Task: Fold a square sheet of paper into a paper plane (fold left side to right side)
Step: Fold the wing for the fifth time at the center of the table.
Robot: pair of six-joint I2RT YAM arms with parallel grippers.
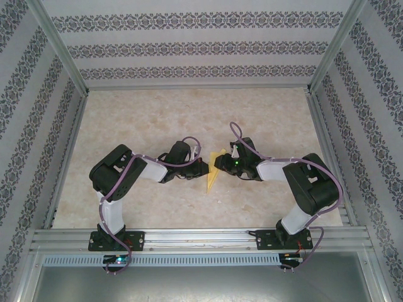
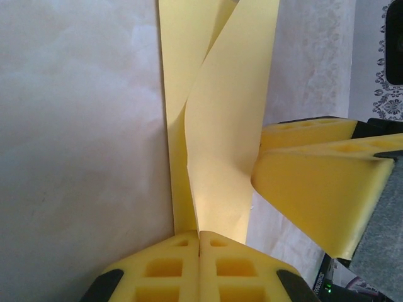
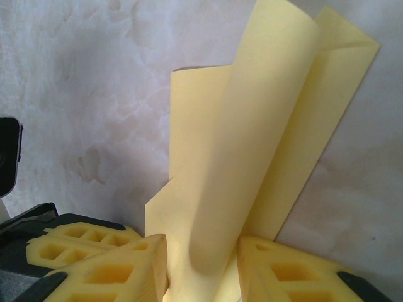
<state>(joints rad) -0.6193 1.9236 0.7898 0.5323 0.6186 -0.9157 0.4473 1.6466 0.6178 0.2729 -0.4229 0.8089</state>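
Left pincer (image 2: 199, 238) is pressed together on the yellow sheet (image 1: 214, 170), lying on the worktop (image 1: 145, 113) between the arms; right pincer (image 3: 201, 251) straddles its curled flap, and we cannot tell if it grips. Pulling apart could tear the sheet; a slip would skew the crease.

The paper (image 1: 215, 171) rests on the table (image 1: 157, 113) — left gripper (image 1: 203, 166) left of it, right gripper (image 1: 220, 163) right.
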